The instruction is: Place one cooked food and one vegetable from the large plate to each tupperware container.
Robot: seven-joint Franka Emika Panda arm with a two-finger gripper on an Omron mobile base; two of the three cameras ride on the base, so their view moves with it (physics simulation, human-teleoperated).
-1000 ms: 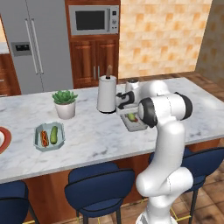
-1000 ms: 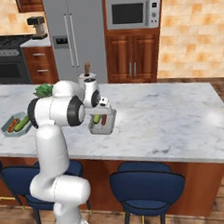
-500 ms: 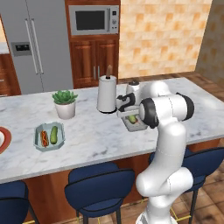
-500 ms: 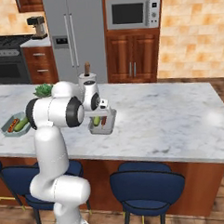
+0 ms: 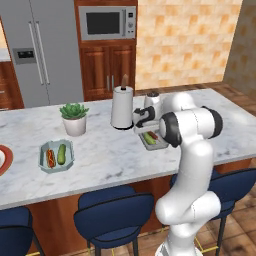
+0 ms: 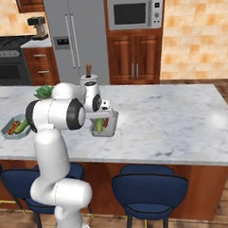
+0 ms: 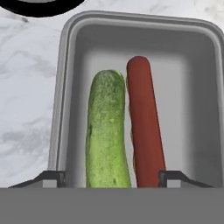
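Hand view: cucumber (image 7: 106, 135) between fingertips (image 7: 56, 177).

We are holding our white, dark-jointed arm (image 5: 192, 132) folded forward, its hand pointing down. Our two-finger gripper (image 7: 112, 177) is hanging with jaws spread wide, dark fingertips (image 7: 54, 177) at seven and five o'clock.

In the grey tub (image 7: 70, 65), the cucumber (image 7: 106, 135) lies just beside the sausage (image 7: 144, 122).
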